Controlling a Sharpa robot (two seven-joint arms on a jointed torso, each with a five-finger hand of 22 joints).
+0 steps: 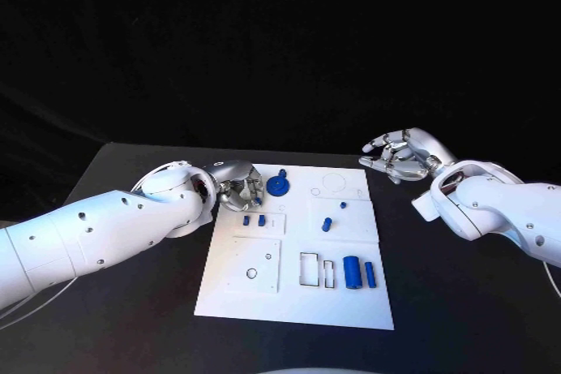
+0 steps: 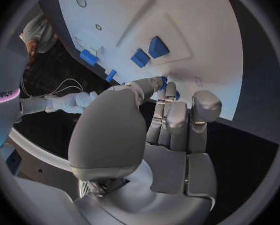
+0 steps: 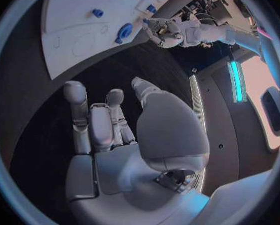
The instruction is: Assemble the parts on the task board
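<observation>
We see the left hand [image 1: 237, 187] pinching, maybe, a round blue part [image 1: 277, 185] on the flat white task board [image 1: 298, 305]; the right hand [image 1: 401, 156] is mostly closed, holding nothing.

One readable mark: dark lettering on white arm segment [image 2: 5, 94] at edge of left wrist view, appears to read "sharp", upside down, beside pink light strip. No legible text on task board [image 1: 351, 297] or parts.
</observation>
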